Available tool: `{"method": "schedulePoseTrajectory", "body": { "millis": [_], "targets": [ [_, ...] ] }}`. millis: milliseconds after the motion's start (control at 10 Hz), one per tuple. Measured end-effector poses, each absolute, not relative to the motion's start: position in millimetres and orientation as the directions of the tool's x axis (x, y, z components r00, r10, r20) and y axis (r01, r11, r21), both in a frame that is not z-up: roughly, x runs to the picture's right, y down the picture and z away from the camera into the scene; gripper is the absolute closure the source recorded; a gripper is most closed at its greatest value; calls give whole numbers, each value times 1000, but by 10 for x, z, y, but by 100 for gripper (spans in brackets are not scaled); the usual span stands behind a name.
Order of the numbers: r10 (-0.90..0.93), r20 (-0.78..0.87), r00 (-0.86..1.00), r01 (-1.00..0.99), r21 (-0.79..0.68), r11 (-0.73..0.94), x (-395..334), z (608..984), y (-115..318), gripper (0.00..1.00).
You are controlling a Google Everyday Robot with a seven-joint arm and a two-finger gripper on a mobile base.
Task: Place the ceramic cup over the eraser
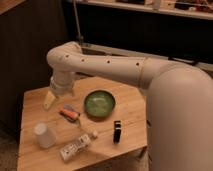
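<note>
The white ceramic cup (44, 135) stands on the front left of the wooden table (132, 107). The small black eraser (117, 131) stands near the front right edge, well apart from the cup. My gripper (48, 100) hangs from the white arm over the left part of the table, behind the cup and above it. It holds nothing that I can see.
A green bowl (99, 104) sits mid-table. An orange-and-grey oblong object (70, 113) lies left of the bowl. A clear bottle with a white label (77, 146) lies near the front edge, between cup and eraser. The robot's large white body (180, 120) fills the right.
</note>
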State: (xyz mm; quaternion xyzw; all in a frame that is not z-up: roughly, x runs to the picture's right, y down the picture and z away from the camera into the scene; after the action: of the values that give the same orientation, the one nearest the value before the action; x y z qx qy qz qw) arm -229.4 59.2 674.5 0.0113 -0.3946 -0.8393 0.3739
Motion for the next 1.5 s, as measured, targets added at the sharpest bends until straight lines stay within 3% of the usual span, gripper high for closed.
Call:
{"method": "schedulePoseTrajectory", "body": {
  "millis": [600,1500],
  "targets": [
    [-515,229,-826,509,695,-507,-2815,6939,1382,20],
    [-468,100,-878,377,746,-549,-3311,7032,1857,20]
  ]
}}
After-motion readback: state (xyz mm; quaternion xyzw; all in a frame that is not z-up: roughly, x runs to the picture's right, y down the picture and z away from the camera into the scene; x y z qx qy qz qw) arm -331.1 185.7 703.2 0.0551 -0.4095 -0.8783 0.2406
